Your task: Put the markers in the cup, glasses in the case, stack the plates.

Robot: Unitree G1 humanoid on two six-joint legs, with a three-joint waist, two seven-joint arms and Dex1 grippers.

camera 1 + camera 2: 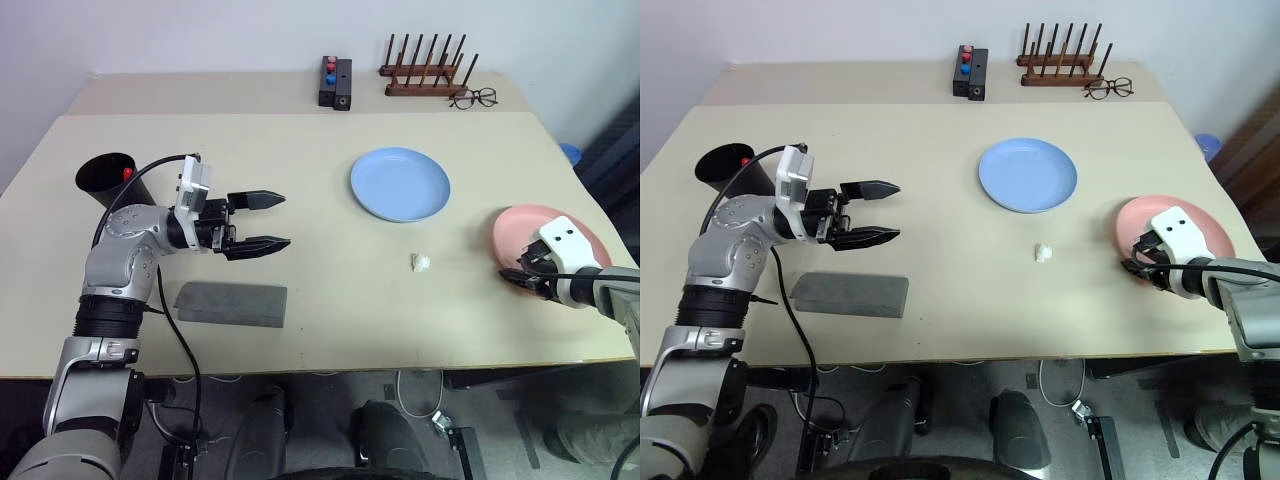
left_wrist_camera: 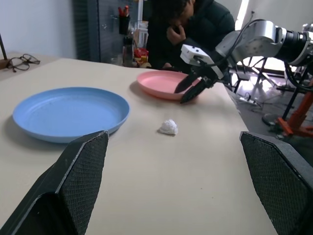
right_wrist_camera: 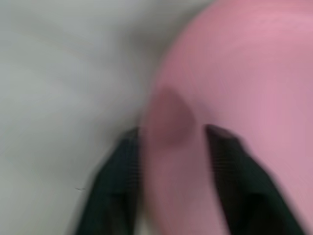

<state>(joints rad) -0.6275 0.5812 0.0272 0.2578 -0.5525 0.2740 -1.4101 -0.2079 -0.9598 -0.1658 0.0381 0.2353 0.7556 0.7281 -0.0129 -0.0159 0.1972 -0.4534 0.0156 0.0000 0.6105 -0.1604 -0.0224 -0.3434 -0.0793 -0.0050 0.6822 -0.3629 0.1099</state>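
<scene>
The tall black cup (image 1: pixel 108 178) stands at the table's left with a red-capped marker (image 1: pixel 127 173) inside it. The grey case (image 1: pixel 232 303) lies shut near the front edge. The glasses are at the back right. A light blue plate (image 1: pixel 400 184) sits mid-table and a salmon pink plate (image 1: pixel 530 232) at the right. My left gripper (image 1: pixel 270 220) hovers open above the table between cup and blue plate, pointing right, with nothing in it. My right gripper (image 1: pixel 515 275) is closing on the pink plate's near rim, one finger (image 3: pixel 122 181) outside and one on the plate.
A small white crumpled scrap (image 1: pixel 420 263) lies between the two plates. At the back are a wooden peg rack (image 1: pixel 425 70), thin-rimmed clear spectacles (image 1: pixel 473 98) and a black box with coloured buttons (image 1: pixel 335 82). A person (image 2: pixel 190 29) sits beyond the table's right end.
</scene>
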